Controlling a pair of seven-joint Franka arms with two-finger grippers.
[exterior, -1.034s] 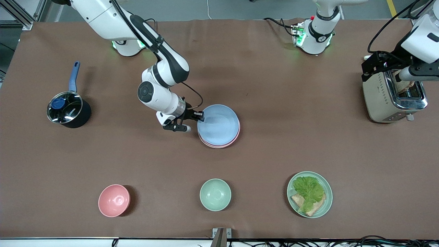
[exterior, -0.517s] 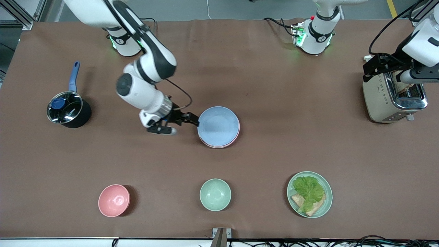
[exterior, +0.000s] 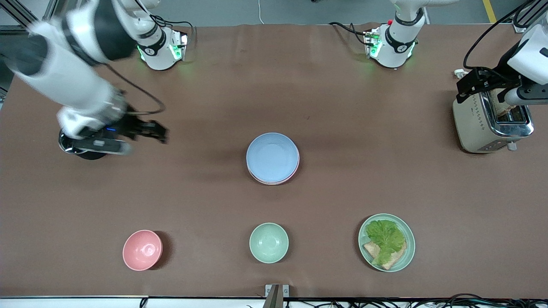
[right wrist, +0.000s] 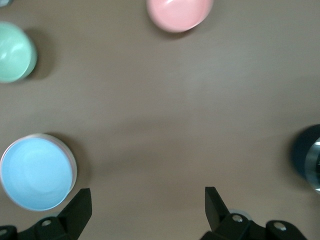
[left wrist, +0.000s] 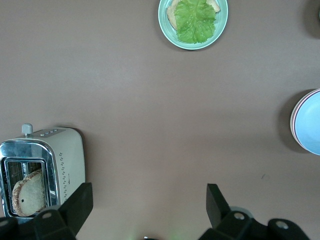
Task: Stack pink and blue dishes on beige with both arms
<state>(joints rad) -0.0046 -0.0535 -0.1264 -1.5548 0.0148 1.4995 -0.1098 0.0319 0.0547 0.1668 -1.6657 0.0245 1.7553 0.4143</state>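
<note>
The light blue plate [exterior: 272, 156] lies on top of the pale pink plate [exterior: 276, 183] in the middle of the table; only the pink rim shows beneath it. The beige plate is hidden under this stack. My right gripper [exterior: 159, 131] is open and empty, up in the air over the table between the pot and the stack. In the right wrist view the right gripper [right wrist: 148, 200] has bare table between its fingers, and the blue plate [right wrist: 36, 172] lies off to one side. My left gripper [exterior: 467, 85] waits open over the toaster. The left gripper [left wrist: 148, 197] is also empty.
A black pot with a glass lid [exterior: 83, 147] sits toward the right arm's end. A toaster [exterior: 488, 124] holding bread stands toward the left arm's end. Nearer the front camera are a pink bowl [exterior: 142, 250], a mint bowl [exterior: 269, 242] and a mint plate with lettuce [exterior: 386, 242].
My right gripper has pulled away from the blue plate's rim and swung toward the pot. The blue plate stays on the stack. The left arm has barely moved.
</note>
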